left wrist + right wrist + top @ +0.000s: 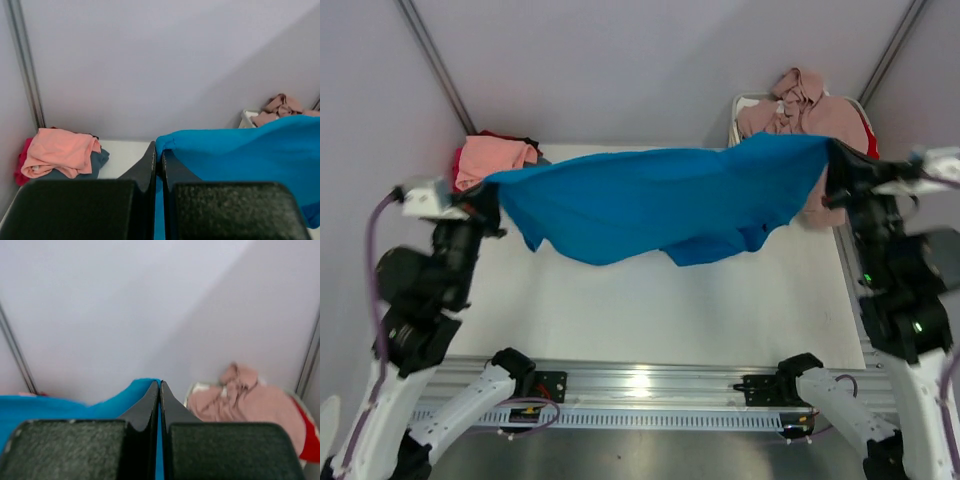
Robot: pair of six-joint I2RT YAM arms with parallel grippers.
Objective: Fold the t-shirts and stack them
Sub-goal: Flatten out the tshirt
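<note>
A bright blue t-shirt hangs stretched in the air above the table between both arms, its lower edge sagging in the middle. My left gripper is shut on its left corner, and blue cloth shows pinched between the fingers. My right gripper is shut on the right corner, with a strip of blue cloth in the jaws. A stack of t-shirts with a salmon pink t-shirt on top lies at the back left, over slate blue-grey and red ones.
A white basket at the back right holds a dusty mauve-pink shirt and a red one. Grey walls with metal posts close in the back and sides. The white table lies below the hanging shirt.
</note>
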